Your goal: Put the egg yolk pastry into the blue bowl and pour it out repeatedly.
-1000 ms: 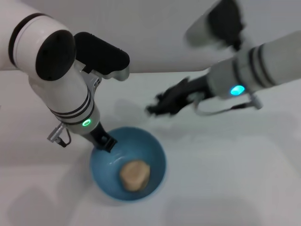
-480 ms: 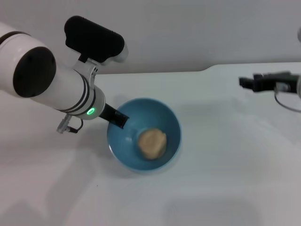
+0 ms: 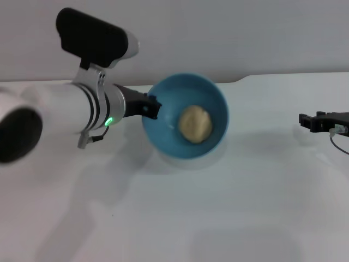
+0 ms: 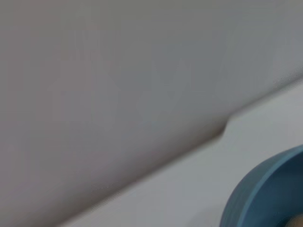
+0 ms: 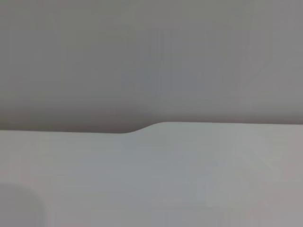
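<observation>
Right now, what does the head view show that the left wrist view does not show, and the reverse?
Only the head view shows the egg yolk pastry clearly, lying inside the tilted blue bowl. It also shows the left gripper holding the bowl's rim above the table, and the right gripper far off at the right edge. The left wrist view adds almost nothing: only a closer look at the bowl's outer wall. Both show the bowl, the white table and the grey wall.
</observation>
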{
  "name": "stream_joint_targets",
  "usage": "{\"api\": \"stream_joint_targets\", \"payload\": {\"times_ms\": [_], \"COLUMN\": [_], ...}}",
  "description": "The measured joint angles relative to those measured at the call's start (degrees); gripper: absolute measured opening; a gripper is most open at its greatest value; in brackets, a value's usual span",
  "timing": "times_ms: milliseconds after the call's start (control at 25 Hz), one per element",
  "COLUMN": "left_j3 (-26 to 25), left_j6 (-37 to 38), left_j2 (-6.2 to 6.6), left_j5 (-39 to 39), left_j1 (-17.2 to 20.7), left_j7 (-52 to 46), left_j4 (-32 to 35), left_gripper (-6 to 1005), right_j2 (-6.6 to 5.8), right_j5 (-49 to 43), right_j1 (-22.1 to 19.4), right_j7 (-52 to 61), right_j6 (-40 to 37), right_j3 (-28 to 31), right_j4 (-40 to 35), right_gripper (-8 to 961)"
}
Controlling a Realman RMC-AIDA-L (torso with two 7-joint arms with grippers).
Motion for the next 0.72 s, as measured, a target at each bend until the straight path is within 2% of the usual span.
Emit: {"api": "stream_joint_targets", "payload": {"times_ms": [240,440,600,720], "left_j3": [6.02,11.35,16.82,21.12], "left_j6": [21.45,44.22,64.2,79.57], "left_j2": [0.08,0.06,-0.29,-0.64], "left_j5": [0.57,0.8,0.8,0.33], "left_j1": [8.53,13.97,13.91,11.2], "left_j7": [0.06,2.45,3.11,3.16], "left_j4": [0.71,-4.02,-13.87,-23.04], "left_gripper": [-1,-1,-1,-1], "right_j2": [-0.01,0.04,0.07,0.08], "right_j5": [3.32,3.47,4.08,4.23], "right_j1": [-1.11,-1.31,-1.32,-1.32], "right_j7": [0.0,0.25,0.26,0.27], "right_j6": [3.75,4.96,5.03,5.04], "right_j3": [-0.87,-0.91,-1.33,-1.98], "right_j4": [0.49,0.55,0.35,0.3], "right_gripper": [405,405,406,406]}}
